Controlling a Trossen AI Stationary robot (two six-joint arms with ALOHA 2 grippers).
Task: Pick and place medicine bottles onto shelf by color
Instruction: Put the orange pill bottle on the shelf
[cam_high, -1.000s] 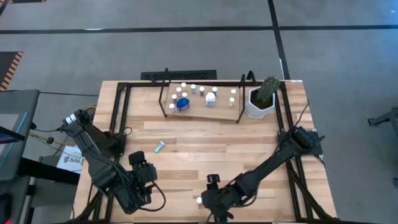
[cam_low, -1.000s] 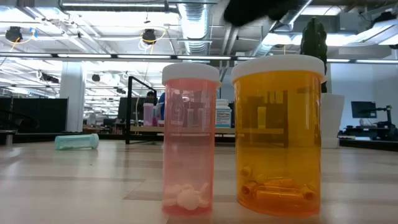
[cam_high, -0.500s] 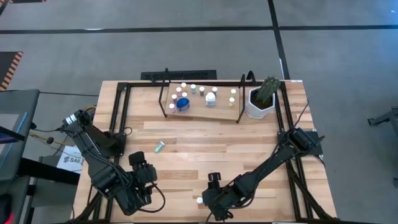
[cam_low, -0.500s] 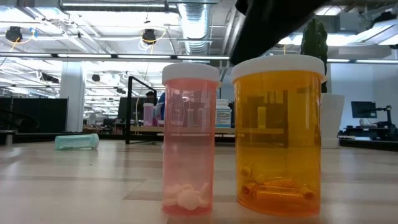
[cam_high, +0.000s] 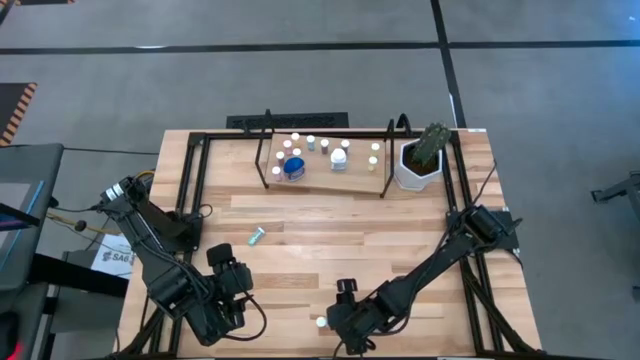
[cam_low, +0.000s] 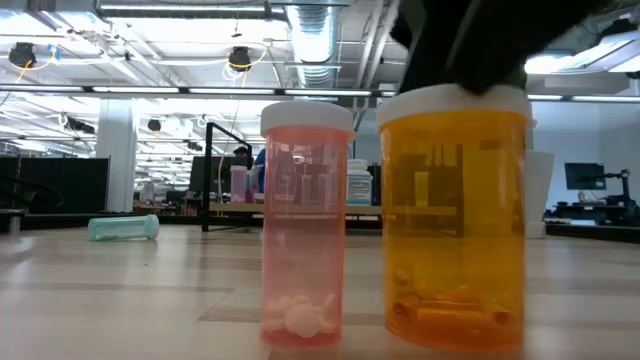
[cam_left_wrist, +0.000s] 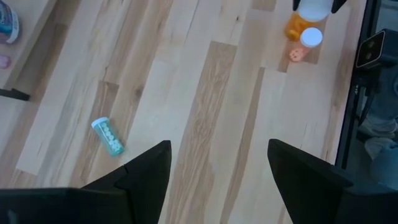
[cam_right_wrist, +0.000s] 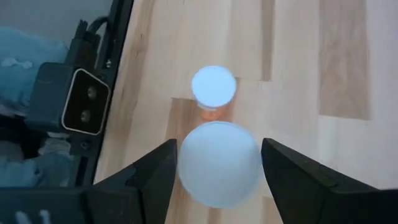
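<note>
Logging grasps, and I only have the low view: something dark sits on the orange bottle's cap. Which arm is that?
Observer: The right gripper; the high view shows that arm reaching to the orange bottle.
Operator: Is it closed on the bottle?
Observer: No. The right wrist view shows its fingers open, one on each side of the cap.
Operator: And the left gripper?
Observer: The left gripper hangs open, holding nothing, off to the side, nearer the teal bottle.
</note>
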